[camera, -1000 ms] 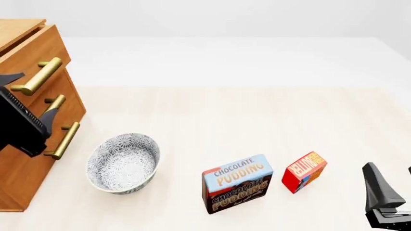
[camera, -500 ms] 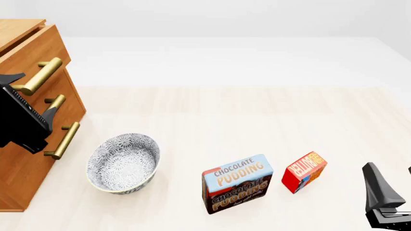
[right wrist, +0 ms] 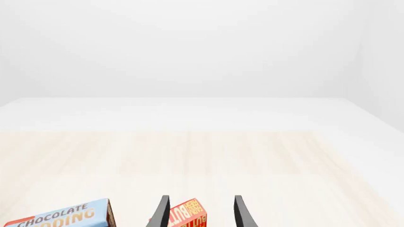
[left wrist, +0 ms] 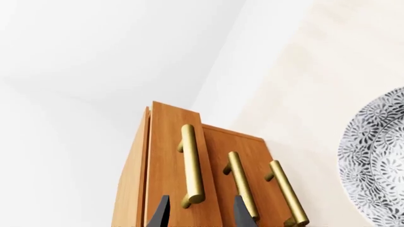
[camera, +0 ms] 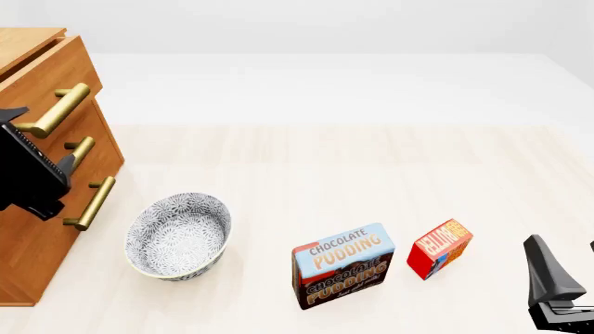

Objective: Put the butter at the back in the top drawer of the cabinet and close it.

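Right now my left gripper (left wrist: 197, 213) has its fingers apart astride the near end of the brass bar handle (left wrist: 191, 164) on the orange-brown wooden top drawer (left wrist: 165, 156), handle running away from me. The small red butter box (camera: 440, 248) sits far right (beside my idle right gripper (right wrist: 200, 213), also parted).

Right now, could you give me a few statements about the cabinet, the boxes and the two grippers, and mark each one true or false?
1. The left gripper straddles the top drawer's handle with its fingers apart. True.
2. The butter is already in the drawer. False: it stands on the table, right of the pudding box.
3. The bowl holds the butter. False: it holds nothing.
4. The right gripper is open and grips nothing. True.
5. The cabinet stands at the table's left. True.
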`<control>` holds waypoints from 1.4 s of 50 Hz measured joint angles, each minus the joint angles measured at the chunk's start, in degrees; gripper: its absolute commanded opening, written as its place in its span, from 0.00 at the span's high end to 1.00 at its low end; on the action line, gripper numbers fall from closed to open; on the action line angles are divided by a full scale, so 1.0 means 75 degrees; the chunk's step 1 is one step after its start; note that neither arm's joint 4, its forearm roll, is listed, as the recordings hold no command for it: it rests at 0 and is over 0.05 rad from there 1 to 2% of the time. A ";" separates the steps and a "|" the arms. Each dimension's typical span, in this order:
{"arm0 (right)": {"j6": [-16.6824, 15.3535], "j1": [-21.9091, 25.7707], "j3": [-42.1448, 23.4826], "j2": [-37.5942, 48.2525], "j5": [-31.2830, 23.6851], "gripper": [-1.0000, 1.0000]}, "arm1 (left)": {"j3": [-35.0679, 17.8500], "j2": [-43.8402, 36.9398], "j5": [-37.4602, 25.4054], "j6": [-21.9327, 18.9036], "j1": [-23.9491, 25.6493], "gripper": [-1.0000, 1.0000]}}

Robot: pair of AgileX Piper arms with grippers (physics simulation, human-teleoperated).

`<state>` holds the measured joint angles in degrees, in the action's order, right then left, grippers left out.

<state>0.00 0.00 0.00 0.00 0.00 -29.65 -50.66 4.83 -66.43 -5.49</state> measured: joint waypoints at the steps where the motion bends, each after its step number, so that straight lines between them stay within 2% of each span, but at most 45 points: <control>1: 0.0000 0.0000 0.0000 0.0000 0.0000 0.00 | 0.0004 -0.0006 0.0008 -0.0004 -0.0009 0.00; 27: 0.0000 0.0000 0.0000 0.0000 0.0000 0.00 | -0.0083 -0.0788 0.0619 -0.0062 -0.0184 0.00; 70: 0.0000 0.0000 0.0000 0.0000 0.0000 0.00 | -0.0053 -0.0867 0.0737 -0.0013 -0.0310 0.00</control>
<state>0.00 0.00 0.00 0.00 0.00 -30.05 -57.16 10.36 -66.53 -7.81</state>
